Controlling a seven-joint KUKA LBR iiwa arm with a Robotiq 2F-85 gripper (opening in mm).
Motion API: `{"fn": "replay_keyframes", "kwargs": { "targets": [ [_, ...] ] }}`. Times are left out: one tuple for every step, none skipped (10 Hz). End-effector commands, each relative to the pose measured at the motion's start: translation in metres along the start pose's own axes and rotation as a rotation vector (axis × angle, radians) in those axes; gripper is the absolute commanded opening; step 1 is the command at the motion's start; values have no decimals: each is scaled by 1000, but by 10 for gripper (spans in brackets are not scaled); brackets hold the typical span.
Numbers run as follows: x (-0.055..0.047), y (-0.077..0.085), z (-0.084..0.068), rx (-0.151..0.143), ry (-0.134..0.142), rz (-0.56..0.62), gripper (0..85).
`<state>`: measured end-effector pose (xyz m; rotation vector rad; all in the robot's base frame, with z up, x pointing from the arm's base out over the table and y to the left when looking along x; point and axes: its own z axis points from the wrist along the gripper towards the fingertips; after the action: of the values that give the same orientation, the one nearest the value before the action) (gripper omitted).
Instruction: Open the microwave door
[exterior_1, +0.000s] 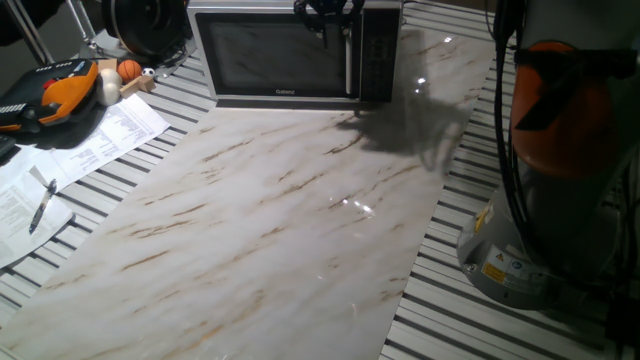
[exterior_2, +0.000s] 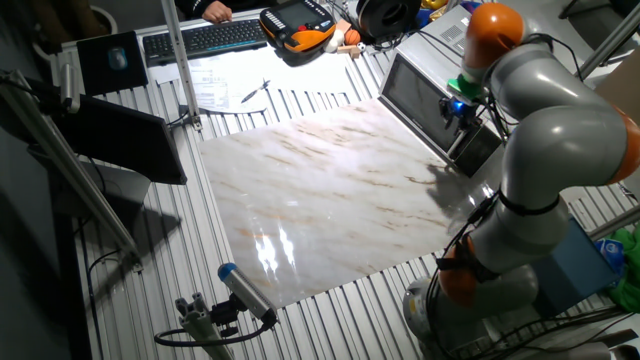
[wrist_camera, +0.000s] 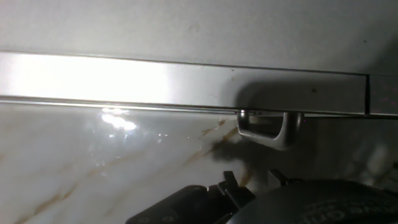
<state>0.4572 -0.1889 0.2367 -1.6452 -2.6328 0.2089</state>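
The microwave (exterior_1: 300, 50) stands at the far end of the marble slab, seen in the other fixed view as the microwave (exterior_2: 430, 105) beside the arm. Its microwave door (exterior_1: 280, 55) lies flush with the front, and its vertical silver handle (exterior_1: 349, 60) sits next to the dark keypad (exterior_1: 380, 50). My gripper (exterior_1: 327, 20) hangs at the door's top edge, just left of the handle. The hand view looks down on the door's silver top edge (wrist_camera: 155, 84), with the handle (wrist_camera: 268, 130) sticking out below it. Dark gripper parts (wrist_camera: 249, 186) fill the bottom; their spacing is unclear.
A marble slab (exterior_1: 280, 210) covers the slatted table. Papers (exterior_1: 100, 140), a pen (exterior_1: 42, 205), an orange pendant (exterior_1: 55, 90) and a small orange ball (exterior_1: 130, 70) lie at the left. My arm's base (exterior_1: 530, 250) stands at the right. A keyboard (exterior_2: 205, 38) is at the back.
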Motion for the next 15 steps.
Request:
{"fn": "replay_keyframes", "kwargs": {
  "targets": [
    [0,0,0,13,4,1,340],
    [0,0,0,34,-12,18,340],
    [0,0,0,42,-33,43,340],
    [0,0,0,41,-40,53,340],
    [0,0,0,35,-33,53,340],
    [0,0,0,30,-18,44,510],
    [-1,-4,1,23,-4,39,510],
    [1,-7,3,19,-5,45,510],
    [-1,-12,5,16,-25,45,510],
    [-3,-15,6,12,-25,48,510],
    [-6,-17,8,9,-21,51,510],
    [-10,-21,10,3,-22,49,510],
    [-13,-22,12,-1,-28,45,510],
    [-17,-24,15,-4,-32,37,510],
    [-21,-26,18,-9,-32,31,510]
  ]
}}
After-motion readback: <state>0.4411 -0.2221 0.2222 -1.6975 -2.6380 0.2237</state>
